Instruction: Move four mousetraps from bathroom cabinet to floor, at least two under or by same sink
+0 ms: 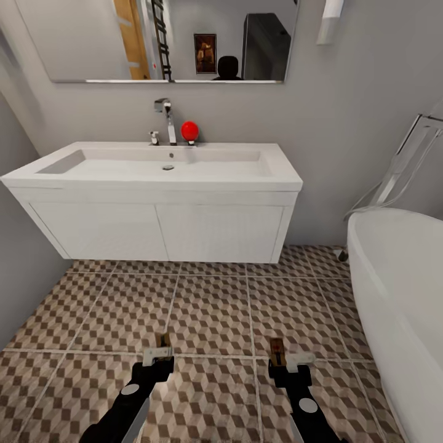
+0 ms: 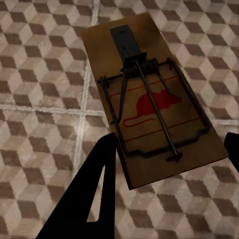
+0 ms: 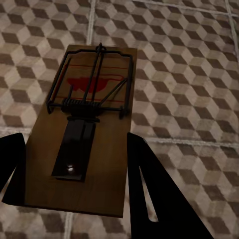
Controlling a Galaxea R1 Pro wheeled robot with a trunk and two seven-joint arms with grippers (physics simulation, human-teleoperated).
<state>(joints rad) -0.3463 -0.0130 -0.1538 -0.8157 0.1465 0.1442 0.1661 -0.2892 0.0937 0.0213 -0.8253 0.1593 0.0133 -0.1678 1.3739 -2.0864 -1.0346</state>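
My left gripper [image 1: 159, 352] is shut on a brown wooden mousetrap [image 1: 163, 340], held well above the cube-patterned bathroom floor [image 1: 209, 314]. The left wrist view shows that mousetrap [image 2: 152, 102] close up, with dark wire and a red mouse mark, between black fingers [image 2: 87, 194]. My right gripper [image 1: 289, 359] is shut on a second mousetrap [image 1: 277, 351]. In the right wrist view this mousetrap [image 3: 84, 134] lies between the two fingers [image 3: 159, 199] above the tiles. The white wall-hung sink [image 1: 154, 203] is ahead, beyond both grippers. The cabinet is out of view.
A big white tub [image 1: 400, 295] fills the right side, close to my right arm. A grey wall [image 1: 18, 264] closes the left. Above the sink are a faucet [image 1: 166, 120], a red ball [image 1: 189, 130] and a mirror [image 1: 166, 37]. Open tiles lie between me and the sink.
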